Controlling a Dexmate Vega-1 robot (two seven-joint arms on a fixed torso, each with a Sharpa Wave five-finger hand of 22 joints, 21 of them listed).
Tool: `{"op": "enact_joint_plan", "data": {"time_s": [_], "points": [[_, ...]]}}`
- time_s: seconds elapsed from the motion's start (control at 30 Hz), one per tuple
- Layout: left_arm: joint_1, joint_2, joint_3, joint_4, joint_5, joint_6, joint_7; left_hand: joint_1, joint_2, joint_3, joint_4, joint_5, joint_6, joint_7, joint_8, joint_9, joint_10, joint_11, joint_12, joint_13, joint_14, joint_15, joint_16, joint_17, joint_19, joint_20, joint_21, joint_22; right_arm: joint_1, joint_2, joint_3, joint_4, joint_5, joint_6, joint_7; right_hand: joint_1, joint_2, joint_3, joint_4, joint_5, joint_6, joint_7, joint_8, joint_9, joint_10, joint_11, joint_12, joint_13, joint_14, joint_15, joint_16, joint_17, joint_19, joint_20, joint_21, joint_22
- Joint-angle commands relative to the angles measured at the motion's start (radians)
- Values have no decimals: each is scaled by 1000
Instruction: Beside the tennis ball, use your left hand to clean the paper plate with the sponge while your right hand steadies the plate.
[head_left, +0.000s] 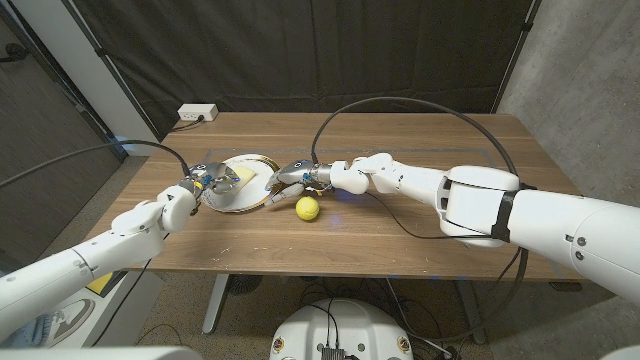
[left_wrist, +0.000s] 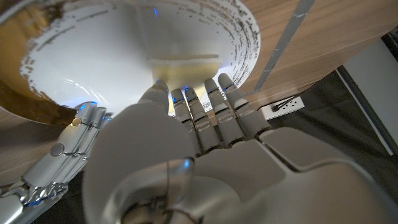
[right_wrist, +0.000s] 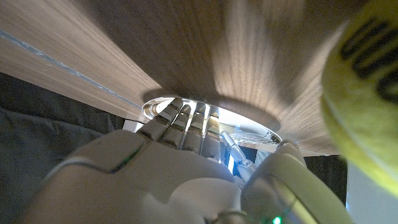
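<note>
The white paper plate (head_left: 246, 170) with a brownish rim lies left of the table's middle; its white inside (left_wrist: 112, 56) is lit. My left hand (head_left: 203, 187) reaches onto it from the near left and presses the pale yellow sponge (left_wrist: 184, 66) against the plate with its fingertips; the sponge (head_left: 229, 180) also peeks out by its fingers. My right hand (head_left: 291, 177) comes from the right and grips the plate's right rim; its metal fingers (left_wrist: 69, 142) sit at that rim (right_wrist: 249, 126). The yellow tennis ball (head_left: 307, 208) rests just right of the plate, below my right hand, and looms close (right_wrist: 367, 93).
A white power strip (head_left: 197, 114) sits at the table's back left corner, also visible (left_wrist: 283, 106). A black cable (head_left: 420, 101) arcs over the table above my right arm. Bare wood (head_left: 420, 150) stretches right and behind.
</note>
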Motion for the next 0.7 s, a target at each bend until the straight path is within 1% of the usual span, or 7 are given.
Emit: {"op": "enact_joint_plan", "data": {"time_s": [0.03, 0.17, 0.43, 0.7], "points": [[40, 37, -26, -29, -57, 44, 30, 0, 3, 4, 1, -1, -1, 5, 2, 5, 2, 4, 3, 5, 0, -96, 0, 2, -3, -16, 7, 2, 1, 10, -3, 20, -2, -3, 0, 3, 4, 1, -5, 0, 9, 0, 1, 4, 14, 0, 8, 3, 8, -9, -1, 2, 11, -55, 7, 2], [1, 19, 3, -5, -41, 24, 21, -1, 2, 4, 1, -1, 0, 3, 2, 5, 3, 3, 3, 5, 1, -97, 0, 2, -2, -17, 8, 2, 1, 5, -4, 15, 0, -3, 3, 3, 4, 1, -5, 0, 10, 0, 0, 5, 16, 0, 8, 4, 8, -9, -2, 2, 11, -55, 7, 2], [-112, -48, 83, 63, 22, -71, -6, -1, 2, 4, 1, -2, -2, 4, 0, 5, 1, 4, 2, 5, 0, -96, 0, 2, -3, -16, 8, 2, -4, -9, 1, -10, 0, -11, 15, 3, 5, 1, -6, -1, 12, -1, 0, 5, 17, -3, 7, 4, 11, -9, -1, 2, 12, -55, 7, 2], [-167, -94, 122, 103, 56, -142, -21, -1, 3, 5, 1, -1, -1, 4, 0, 5, 1, 3, 2, 5, -1, -97, -1, 2, -3, -16, 8, 2, -8, -14, 7, -21, -1, -14, 20, 3, 6, 1, -7, -1, 13, -1, -1, 5, 21, -4, 7, 4, 13, -11, -1, 2, 14, -56, 7, 2]]}}
